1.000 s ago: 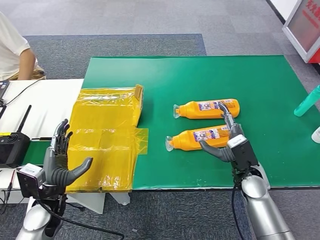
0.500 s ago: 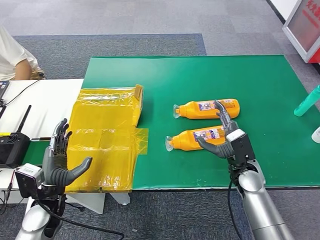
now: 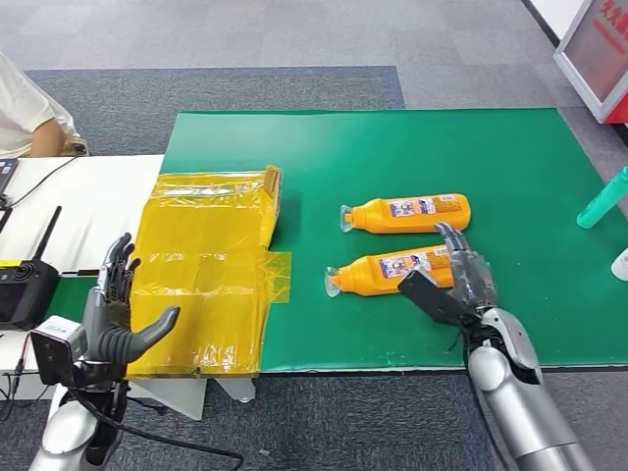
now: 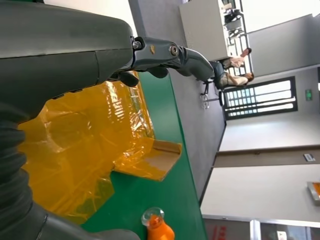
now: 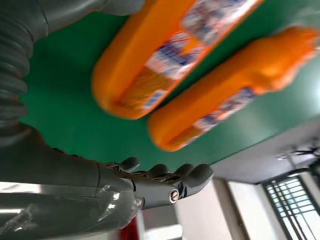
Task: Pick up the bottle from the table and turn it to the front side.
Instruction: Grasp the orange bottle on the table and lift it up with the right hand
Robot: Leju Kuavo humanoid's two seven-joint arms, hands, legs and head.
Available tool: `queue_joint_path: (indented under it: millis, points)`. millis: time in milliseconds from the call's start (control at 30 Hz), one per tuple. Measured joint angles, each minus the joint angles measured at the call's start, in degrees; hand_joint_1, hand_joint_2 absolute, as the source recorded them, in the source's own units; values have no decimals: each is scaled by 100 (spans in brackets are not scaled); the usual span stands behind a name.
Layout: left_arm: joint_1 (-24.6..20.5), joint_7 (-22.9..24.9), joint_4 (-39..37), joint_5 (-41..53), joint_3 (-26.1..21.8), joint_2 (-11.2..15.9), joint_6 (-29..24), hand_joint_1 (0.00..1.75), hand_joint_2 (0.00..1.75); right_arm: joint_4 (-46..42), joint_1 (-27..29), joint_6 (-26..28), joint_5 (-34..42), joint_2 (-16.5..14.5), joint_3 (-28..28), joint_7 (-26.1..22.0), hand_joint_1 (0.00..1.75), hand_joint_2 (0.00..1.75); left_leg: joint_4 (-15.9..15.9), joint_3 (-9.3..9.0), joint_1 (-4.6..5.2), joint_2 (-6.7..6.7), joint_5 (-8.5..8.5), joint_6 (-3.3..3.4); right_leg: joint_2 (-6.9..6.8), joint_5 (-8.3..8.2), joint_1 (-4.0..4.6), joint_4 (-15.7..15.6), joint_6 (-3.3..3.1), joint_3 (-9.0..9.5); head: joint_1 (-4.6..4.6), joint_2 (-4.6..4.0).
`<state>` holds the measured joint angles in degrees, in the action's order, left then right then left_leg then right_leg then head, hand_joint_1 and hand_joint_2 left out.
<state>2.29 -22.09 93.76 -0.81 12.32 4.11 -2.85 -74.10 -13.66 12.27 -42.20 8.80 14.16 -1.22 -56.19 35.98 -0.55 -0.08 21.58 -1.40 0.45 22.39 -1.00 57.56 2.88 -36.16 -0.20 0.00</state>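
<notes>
Orange bottles [image 3: 405, 213] — white-blue labels, green table cover [image 3: 355, 157], yellow film [image 3: 207, 265], grey carpet [image 3: 222, 39]

We are looking at a green bench [image 3: 518, 157] filling the middle and right of the frame. Two orange bottles are lying on it at centre right, the far bottle [image 3: 405, 212] just above the near bottle [image 3: 387, 272]. A yellow plastic sheet [image 3: 207, 265] is lying over its left edge, and a teal bottle [image 3: 603, 201] is resting at the right edge.

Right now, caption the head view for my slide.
Open right hand reaches the nearer orange bottle lying on the green mat.
</notes>
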Motion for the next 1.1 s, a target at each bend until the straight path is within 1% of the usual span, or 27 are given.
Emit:
queue_joint_path:
  millis: [67, 133, 200, 300, 400, 500, 767, 867, 1033, 1100]
  points:
    - [3, 62, 16, 56, -48, -34, 64, 0, 175, 97, -32, -3, -889, 154, 149, 495, 0, 175, 0, 0, 0, 0, 0, 0, 0, 0, 0, 0, 0, 0, 0, 0]
    - [4, 100, 41, 113, -94, -73, 126, 0, 175, 272, -102, -70, -1614, 254, 301, 846, 0, 175, 0, 0, 1, 0, 0, 0, 0, 0, 1, 0, 0, 0, -1, 0]
    - [14, 115, 71, 149, -143, -117, 175, 0, 175, 477, -179, -136, -2061, 322, 421, 1014, 0, 175, 0, 0, 0, 0, -1, 0, -1, 0, 1, 0, 0, 0, 0, 0]
    - [28, 110, 120, 189, -207, -177, 238, 0, 175, 770, -348, -220, -2423, 400, 539, 1108, 0, 175, 0, 0, 0, 0, -1, -1, 0, -1, 2, 1, -1, -1, -1, 0]
    - [18, 108, 151, 208, -258, -222, 298, 0, 175, 1078, -565, -302, -2541, 442, 631, 1033, 0, 175, 0, -1, 0, 0, -2, -2, 0, -1, 2, 1, -1, -1, -1, 0]
    - [-11, 104, 151, 208, -274, -235, 361, 0, 175, 1455, -819, -291, -2541, 446, 721, 818, 0, 175, 0, 0, 0, 0, -4, -1, -1, -2, 2, 1, 0, -1, 0, 0]
    - [-66, 0, 150, 173, -268, -269, 419, 0, 175, 2702, -1649, -35, -2525, 370, 1034, 356, 0, 175, 0, 0, 0, 0, -6, -1, 0, -4, 1, 1, 0, 0, 0, 0]
    - [-66, -38, 150, 139, -268, -269, 441, 0, 175, 3118, -1956, 16, -2548, 326, 1151, 253, 0, 175, 0, 0, 0, 0, -8, -1, 0, -4, 1, 1, 0, 0, -1, 0]
    - [-65, -64, 150, 116, -264, -269, 466, 0, 175, 3609, -2326, -70, -2604, 244, 1320, 182, 0, 175, 0, 0, 0, 0, -8, -1, -1, -4, 2, 1, 0, 0, -1, 0]
    - [-65, -92, 150, 100, -261, -269, 476, 0, 175, 3769, -2441, -171, -2610, 219, 1390, 76, 0, 175, 0, 0, 0, 0, -8, -1, 0, -4, 2, 1, 0, 0, -1, 0]
